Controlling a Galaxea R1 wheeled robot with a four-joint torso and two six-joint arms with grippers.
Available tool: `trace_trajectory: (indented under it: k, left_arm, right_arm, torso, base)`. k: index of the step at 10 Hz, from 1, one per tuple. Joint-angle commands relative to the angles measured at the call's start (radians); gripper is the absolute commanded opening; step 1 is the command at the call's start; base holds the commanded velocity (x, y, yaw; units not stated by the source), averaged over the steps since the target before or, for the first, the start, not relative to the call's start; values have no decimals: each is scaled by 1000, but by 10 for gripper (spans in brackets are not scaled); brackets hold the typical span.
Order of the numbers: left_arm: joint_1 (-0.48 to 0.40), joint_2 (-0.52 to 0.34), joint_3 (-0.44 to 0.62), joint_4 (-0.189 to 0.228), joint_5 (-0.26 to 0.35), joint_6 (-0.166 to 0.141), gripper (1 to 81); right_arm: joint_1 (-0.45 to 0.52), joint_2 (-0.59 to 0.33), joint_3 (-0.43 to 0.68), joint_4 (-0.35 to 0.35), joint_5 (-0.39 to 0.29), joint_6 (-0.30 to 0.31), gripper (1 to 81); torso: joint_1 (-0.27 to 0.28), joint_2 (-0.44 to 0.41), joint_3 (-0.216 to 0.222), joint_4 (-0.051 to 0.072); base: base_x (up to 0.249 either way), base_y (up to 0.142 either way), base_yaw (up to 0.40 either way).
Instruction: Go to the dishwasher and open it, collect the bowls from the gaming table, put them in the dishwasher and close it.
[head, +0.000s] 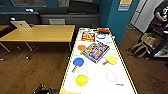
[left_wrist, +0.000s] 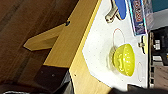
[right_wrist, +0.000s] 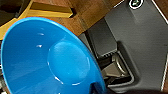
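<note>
From above, a yellow bowl (head: 81, 80) sits on the gaming table (head: 100, 82). The right wrist camera shows 1 blue bowl (right_wrist: 47, 60); whether fingers grasp it, I cannot tell.

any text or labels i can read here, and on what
None can be read.
Red box: print too blurred.
Blue box: lettering blurred; its edge shows red letters, unreadable.
Wall signs: too small.
Round emblem on robot: no legible word.
</note>
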Motion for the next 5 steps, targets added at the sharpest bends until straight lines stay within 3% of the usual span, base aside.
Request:
trace_trajectory:
  k: [1, 5]
  left_arm:
    - [-124, -10, -54, -9, 106, 1, 811]
    - [-164, 81, -122, 20, 149, 1, 811]
  right_arm:
    - [31, -33, 22, -29, -65, -3, 10]
    - [34, -31, 22, -28, -67, -3, 10]
  torso:
    - [0, 0, 0, 0]
    - [0, 0, 0, 0]
  base:
    - [0, 0, 0]
    - [0, 0, 0]
